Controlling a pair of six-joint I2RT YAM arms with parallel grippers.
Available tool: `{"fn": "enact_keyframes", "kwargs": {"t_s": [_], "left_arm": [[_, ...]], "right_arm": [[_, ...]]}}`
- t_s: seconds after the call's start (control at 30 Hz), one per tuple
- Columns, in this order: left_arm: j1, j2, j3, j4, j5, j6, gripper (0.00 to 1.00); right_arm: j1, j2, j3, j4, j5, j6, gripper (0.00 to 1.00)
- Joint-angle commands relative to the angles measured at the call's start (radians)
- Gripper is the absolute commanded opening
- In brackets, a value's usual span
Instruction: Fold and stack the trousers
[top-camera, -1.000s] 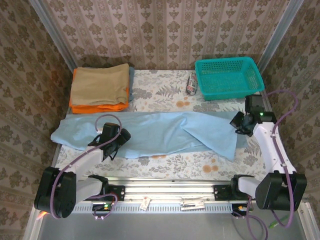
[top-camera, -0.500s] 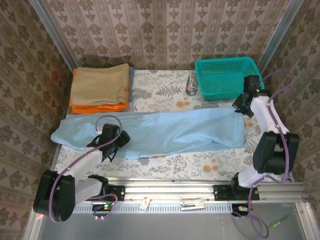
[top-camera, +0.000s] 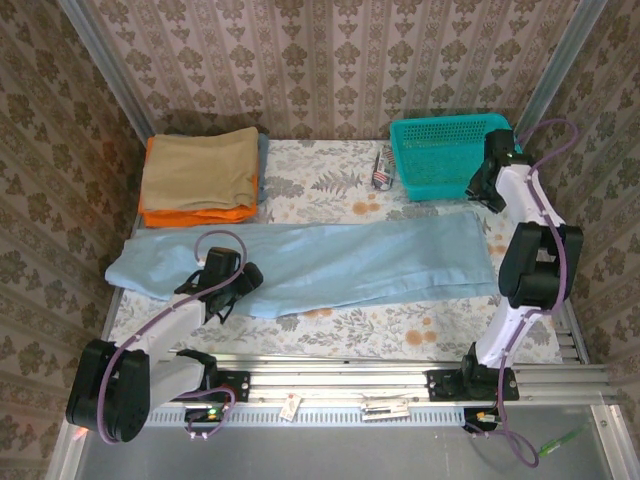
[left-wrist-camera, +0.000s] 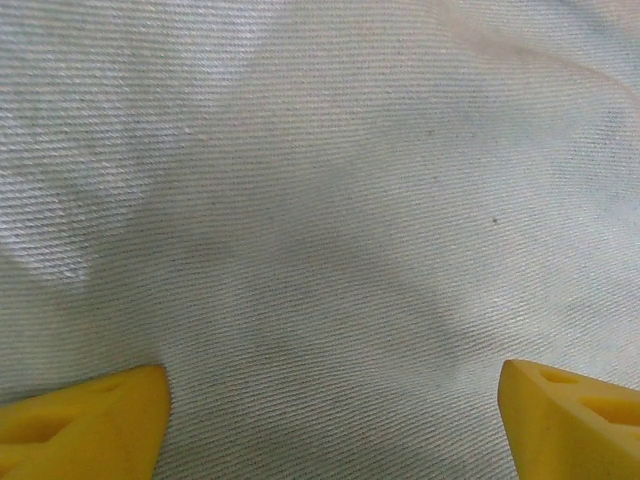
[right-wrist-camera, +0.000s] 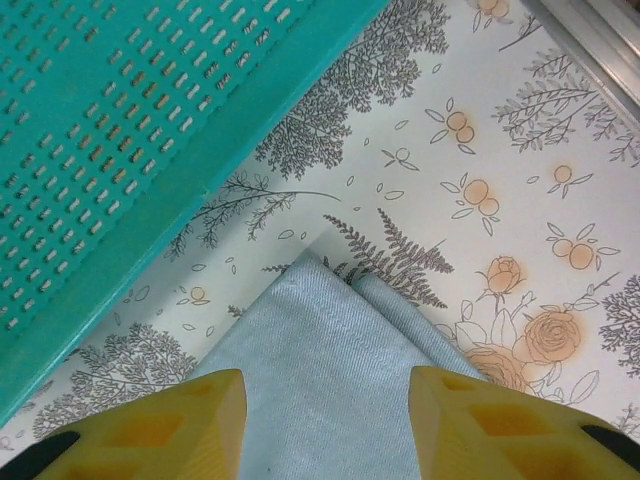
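Trousers (top-camera: 330, 262) lie spread flat across the middle of the tabletop (top-camera: 400, 325), reaching from its left edge almost to its right edge. We see the left gripper (left-wrist-camera: 335, 410), fingers parted, over the cloth near the left end. The right gripper (right-wrist-camera: 327, 405), about half open, sits above the trousers' far right corner, just beside the teal basket (top-camera: 455, 155).
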Motion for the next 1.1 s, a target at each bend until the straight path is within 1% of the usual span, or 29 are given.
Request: {"fn": "enact_keyframes", "kwargs": {"t_s": [0.0,0.1,0.17,0.23,0.27,0.33,0.43,0.6,0.77,0.83,0.93,0.97,1.0,1.07], "left_arm": [[-0.01,-0.001,0.018,-0.019,0.017,0.018,0.85],[-0.012,-0.028,0.01,-0.025,0.016,0.018,0.85],[-0.012,-0.049,0.001,-0.035,0.013,0.019,0.85],[-0.012,-0.064,-0.005,-0.042,0.017,0.021,0.85],[-0.012,-0.07,-0.009,-0.043,0.02,0.023,0.85],[-0.011,-0.077,-0.015,-0.041,0.025,0.025,0.86],[-0.011,-0.08,-0.019,-0.042,0.031,0.028,0.86],[-0.012,-0.098,-0.037,-0.033,0.038,0.016,0.86],[-0.011,-0.13,-0.045,-0.05,0.033,0.007,0.86],[-0.012,-0.14,-0.043,-0.058,0.03,0.009,0.86],[-0.011,-0.149,-0.043,-0.066,0.024,0.011,0.86],[-0.012,-0.149,-0.042,-0.069,0.023,0.012,0.86],[-0.012,-0.15,-0.039,-0.074,0.025,0.012,0.86],[-0.011,-0.151,-0.039,-0.073,0.025,0.012,0.86]], "right_arm": [[-0.004,-0.137,-0.087,-0.045,0.006,0.039,0.48],[-0.005,-0.29,-0.32,0.011,-0.051,0.076,0.48],[-0.02,-0.376,-0.456,0.018,-0.063,0.093,0.48],[-0.051,-0.43,-0.57,0.032,-0.139,0.091,0.48],[-0.065,-0.43,-0.6,0.025,-0.176,0.095,0.49],[-0.077,-0.43,-0.635,0.019,-0.236,0.09,0.48],[-0.077,-0.42,-0.674,0.032,-0.295,0.105,0.5],[-0.079,-0.324,-0.703,0.092,-0.364,0.149,0.52],[-0.078,-0.246,-0.7,0.131,-0.355,0.178,0.49],[-0.078,-0.221,-0.696,0.14,-0.355,0.174,0.43],[-0.081,-0.216,-0.701,0.149,-0.359,0.172,0.21],[-0.08,-0.225,-0.704,0.152,-0.363,0.172,0.15],[-0.08,-0.24,-0.709,0.15,-0.361,0.172,0.11],[-0.081,-0.274,-0.711,0.137,-0.353,0.162,0.09]]}}
